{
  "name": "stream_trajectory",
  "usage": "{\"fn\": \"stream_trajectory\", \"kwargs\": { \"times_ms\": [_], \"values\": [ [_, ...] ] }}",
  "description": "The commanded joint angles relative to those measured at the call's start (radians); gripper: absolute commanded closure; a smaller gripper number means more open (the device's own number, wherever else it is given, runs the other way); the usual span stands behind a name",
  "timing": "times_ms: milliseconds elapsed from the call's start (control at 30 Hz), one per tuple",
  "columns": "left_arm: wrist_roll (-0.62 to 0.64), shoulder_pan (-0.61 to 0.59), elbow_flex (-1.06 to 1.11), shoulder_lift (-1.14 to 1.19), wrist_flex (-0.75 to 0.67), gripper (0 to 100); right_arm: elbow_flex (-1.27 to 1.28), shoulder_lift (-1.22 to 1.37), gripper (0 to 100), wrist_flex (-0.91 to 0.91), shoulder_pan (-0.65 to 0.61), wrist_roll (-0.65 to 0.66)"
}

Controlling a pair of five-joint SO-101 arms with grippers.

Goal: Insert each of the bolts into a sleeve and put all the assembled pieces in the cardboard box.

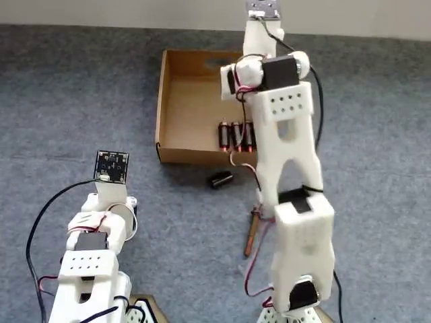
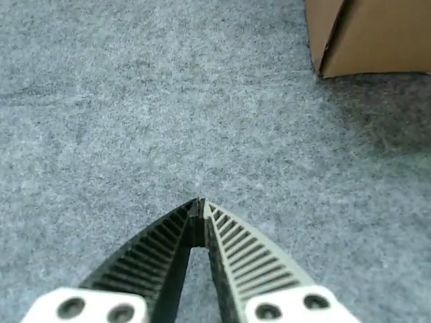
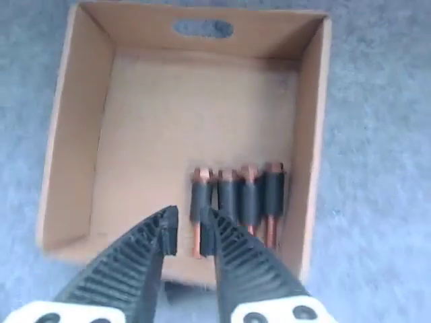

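Left tool [image 2: 200, 208]: clenched shut, the ribbed fingers meeting at their tips with nothing between them; it hangs low over the grey surface [image 2: 135, 101], well short of the box corner [image 2: 370, 33].
Right tool [image 3: 188, 232]: released, a narrow gap between its fingers, nothing held; it hangs above the inside of the cardboard box [image 3: 67, 134].
Assembled pieces [image 3: 250, 195]: the right wrist view shows four bolts in black sleeves, side by side on the box floor near one corner; in the high view three of them [image 1: 236, 136] show beside the arm.
Loose sleeve [image 1: 220, 179]: the high view shows it lying on the surface just outside the box's near wall [image 1: 161, 101].
Loose bolt [image 1: 251, 232]: copper-coloured, lying on the surface close beside the right arm, apart from the sleeve.
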Motion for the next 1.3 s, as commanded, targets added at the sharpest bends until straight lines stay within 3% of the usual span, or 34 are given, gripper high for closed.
{"fn": "stream_trajectory", "kwargs": {
  "times_ms": [0, 200, 400, 500, 633, 867, 1033, 1267],
  "values": [
    [-0.009, 0.016, -0.004, -0.008, -0.020, 99, 0.392, -0.344, 94.7, 0.007, -0.015, 0.014],
    [-0.009, 0.016, -0.004, -0.008, -0.020, 99, 1.061, -0.785, 94.7, -0.214, -0.021, 0.015],
    [-0.009, 0.016, -0.004, -0.008, -0.020, 99, 1.626, -1.170, 94.6, -0.447, -0.197, 0.095],
    [-0.009, 0.015, -0.004, -0.008, -0.020, 99, 1.817, -1.276, 94.6, -0.549, -0.223, 0.129],
    [-0.009, 0.015, -0.002, -0.008, -0.020, 99, 1.962, -1.300, 93.7, -0.604, -0.223, 0.166],
    [-0.009, 0.015, -0.002, -0.008, -0.020, 99, 2.124, -1.300, 78.7, -0.742, -0.236, 0.161],
    [-0.009, 0.015, -0.002, -0.008, -0.020, 99, 2.218, -1.300, 78.3, -0.886, -0.329, 0.161],
    [-0.009, 0.015, -0.001, -0.008, -0.018, 99, 2.242, -1.299, 77.7, -1.004, -0.340, 0.161]
  ]
}}
